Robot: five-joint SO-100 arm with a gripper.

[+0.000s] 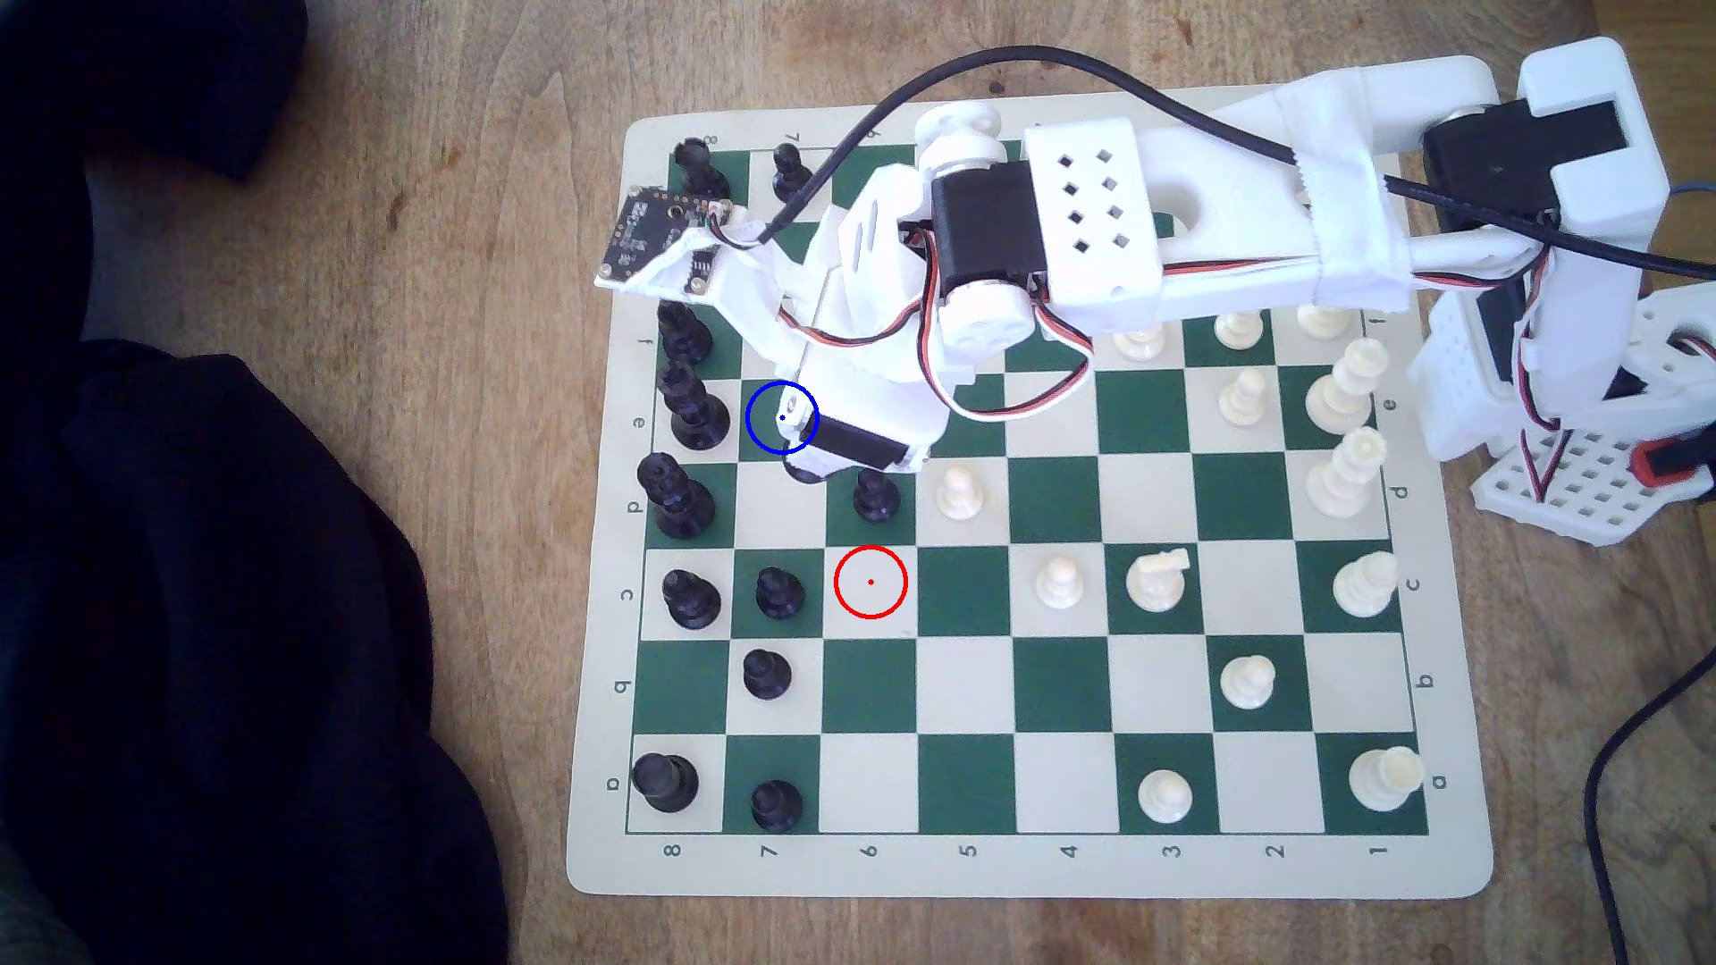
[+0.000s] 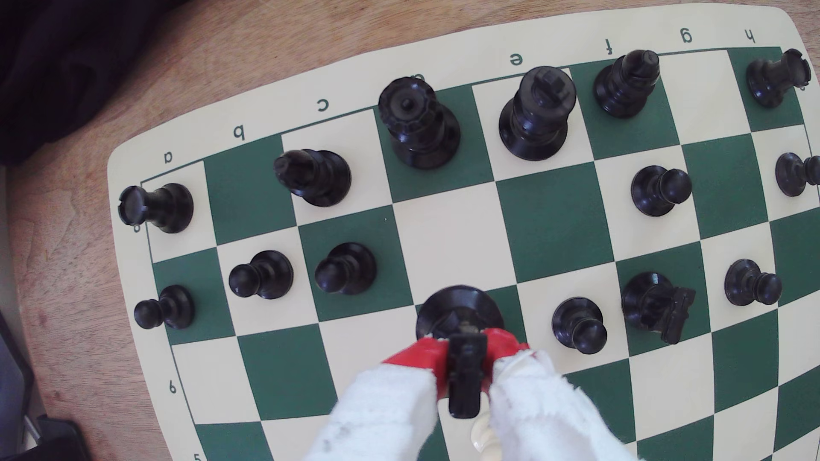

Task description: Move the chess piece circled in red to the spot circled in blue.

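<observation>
The chess piece, a black knight (image 2: 463,377), is clamped between the red-tipped fingers (image 2: 421,354) of my gripper (image 2: 463,350). Its round base (image 2: 459,310) faces the wrist camera and looks lifted off the board. In the exterior view the red ring (image 1: 870,582) sits on a bare cream square. The spot circled in blue (image 1: 766,422) is a dark green square two rows away, and the white gripper body (image 1: 864,418) overlaps the ring's right edge. The knight is mostly hidden beneath that body.
Black pieces line the exterior view's left edge, with the king (image 1: 692,413) and queen (image 1: 678,506) beside the blue ring. A black pawn (image 1: 873,496) and a white pawn (image 1: 958,492) stand just below the gripper. A second black knight (image 2: 654,308) and a pawn (image 2: 579,326) are close by.
</observation>
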